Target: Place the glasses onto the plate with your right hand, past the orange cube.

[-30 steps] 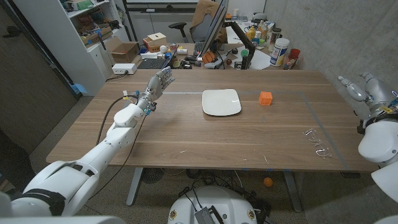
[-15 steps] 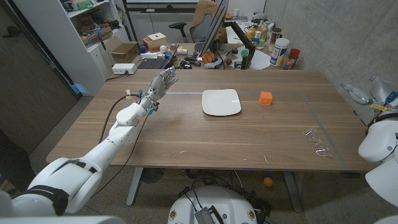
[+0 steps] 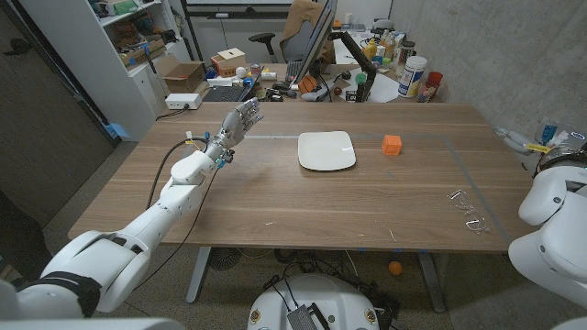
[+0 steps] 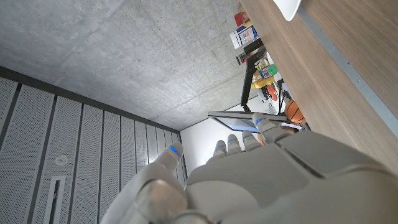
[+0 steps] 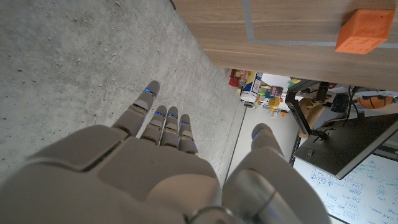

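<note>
right hand [image 3: 525, 140]: mostly inside the head view, at its right edge; fingers and wrist show, grip hard to judge
clear wire-framed glasses [image 3: 467, 210]: thin and faint on the wooden table [image 3: 275, 197]; lens shape too small to tell
white square plate [image 4: 291, 6]: only a corner, cut by the left wrist view's edge
orange cube [image 5: 363, 30]: partly clipped by the right wrist view's edge

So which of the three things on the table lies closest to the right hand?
The glasses, near the table's right front edge by the right hand; the orange cube and white plate sit farther toward the middle.
</note>
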You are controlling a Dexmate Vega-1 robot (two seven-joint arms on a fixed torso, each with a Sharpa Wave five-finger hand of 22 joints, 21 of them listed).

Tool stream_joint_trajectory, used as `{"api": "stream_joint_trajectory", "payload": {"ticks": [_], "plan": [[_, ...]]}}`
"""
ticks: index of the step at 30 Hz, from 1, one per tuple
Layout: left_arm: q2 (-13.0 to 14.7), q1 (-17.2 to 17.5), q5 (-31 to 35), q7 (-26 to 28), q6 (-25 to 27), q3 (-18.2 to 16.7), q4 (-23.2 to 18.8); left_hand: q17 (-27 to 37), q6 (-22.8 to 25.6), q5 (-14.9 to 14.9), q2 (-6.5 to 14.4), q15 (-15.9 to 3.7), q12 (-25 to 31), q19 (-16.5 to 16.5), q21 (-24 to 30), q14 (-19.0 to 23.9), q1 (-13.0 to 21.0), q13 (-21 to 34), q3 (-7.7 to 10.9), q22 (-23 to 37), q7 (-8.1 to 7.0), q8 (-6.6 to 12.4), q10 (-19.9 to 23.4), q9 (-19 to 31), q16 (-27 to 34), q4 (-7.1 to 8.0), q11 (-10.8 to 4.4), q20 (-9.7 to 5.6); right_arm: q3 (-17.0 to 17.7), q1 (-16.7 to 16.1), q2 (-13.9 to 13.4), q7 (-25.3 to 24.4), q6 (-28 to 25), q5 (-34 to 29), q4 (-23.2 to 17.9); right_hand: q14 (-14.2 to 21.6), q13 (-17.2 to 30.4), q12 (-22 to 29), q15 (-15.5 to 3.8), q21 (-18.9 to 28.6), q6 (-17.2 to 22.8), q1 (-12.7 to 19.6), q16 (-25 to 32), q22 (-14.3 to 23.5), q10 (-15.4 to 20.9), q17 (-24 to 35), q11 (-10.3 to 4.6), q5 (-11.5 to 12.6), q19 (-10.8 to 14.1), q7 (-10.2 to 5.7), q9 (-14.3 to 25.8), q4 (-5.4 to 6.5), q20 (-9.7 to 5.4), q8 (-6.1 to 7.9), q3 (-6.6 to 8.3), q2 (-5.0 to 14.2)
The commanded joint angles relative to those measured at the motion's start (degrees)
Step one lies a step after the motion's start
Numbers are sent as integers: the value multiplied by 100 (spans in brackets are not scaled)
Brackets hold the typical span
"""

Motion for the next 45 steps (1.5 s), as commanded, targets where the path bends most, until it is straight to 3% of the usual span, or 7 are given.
{"api": "stream_joint_trajectory", "payload": {"ticks": [1,5,9,19,29,45], "plan": [[113,163,12,118,93,-15,-304,21,-26,21,634,20,48,-14,22,-99,31,23,23,10,60,18,-60,25,4,-27,29,3,-218,578,1165,3045,1131,-3137,375,147,12,73,22,58,138,0,77,19,121,32,16,51,143,17,14,0,-18,84,-47,-71],[144,218,5,145,107,-22,-408,21,-26,21,635,18,46,-14,22,-98,32,23,23,10,60,18,-64,25,4,-27,36,1,62,546,1945,3048,1960,-3413,318,169,13,79,23,61,156,-8,80,19,139,32,28,56,165,26,14,0,-10,90,-59,-80],[159,254,-11,153,122,-27,-476,21,-28,21,635,21,46,-15,22,-99,32,23,23,11,61,17,-66,25,4,-27,33,5,246,526,2559,2962,2624,-3596,267,170,13,79,32,59,156,-11,76,19,143,32,28,60,168,32,14,0,-13,89,-67,-87],[176,290,-33,158,134,-37,-534,21,-26,21,635,21,47,-15,23,-100,32,23,22,11,69,19,-63,25,4,-27,33,1,413,661,3608,2929,3792,-4170,366,110,16,50,51,24,104,-3,38,17,78,31,10,82,120,50,13,-14,-4,66,-91,-105],[205,310,-52,159,125,-63,-546,21,-23,21,635,20,48,-18,22,-98,33,23,21,11,69,20,-62,25,5,-27,27,4,475,882,4080,2979,4370,-4423,596,135,17,59,40,25,123,14,40,16,104,30,3,99,148,55,13,-27,-1,74,-102,-110],[205,288,-60,133,127,-71,-455,20,-27,21,634,20,47,-22,21,-104,33,22,19,11,65,18,-66,24,3,-27,30,3,433,1000,4238,3014,4552,-4389,936,187,20,69,36,29,166,41,45,15,142,28,17,125,207,60,14,-44,-3,88,-120,-114]]}}
